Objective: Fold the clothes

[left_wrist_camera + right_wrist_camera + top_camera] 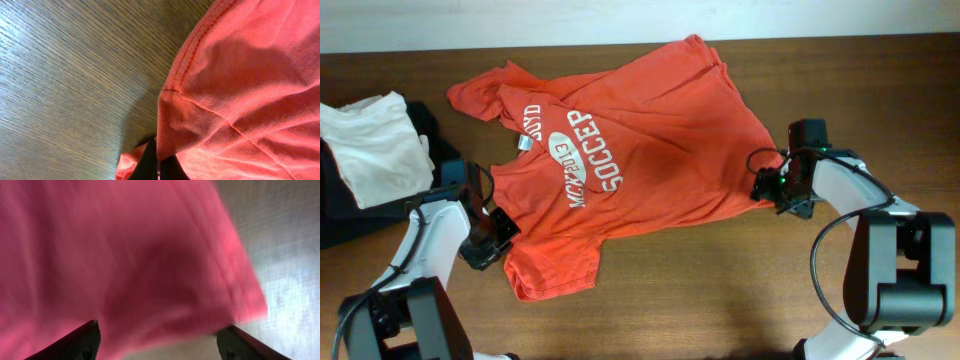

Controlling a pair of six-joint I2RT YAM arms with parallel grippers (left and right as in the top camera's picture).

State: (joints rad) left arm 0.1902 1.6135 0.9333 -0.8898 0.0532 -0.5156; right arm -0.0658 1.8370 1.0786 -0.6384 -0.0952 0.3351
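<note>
Nearest you on the brown wood-grain table (720, 290), your left gripper (498, 230) pinches a sleeve edge of the red-orange short-sleeved cotton T-shirt (650, 150), its fingers (147, 162) pressed together on the fabric. Your right gripper (762, 186) sits at the shirt's opposite edge, jaws spread wide around blurred cloth. The shirt lies rumpled across mid-table. Far left, a folded white garment (370, 145) rests partly over a black garment (340, 215).
</note>
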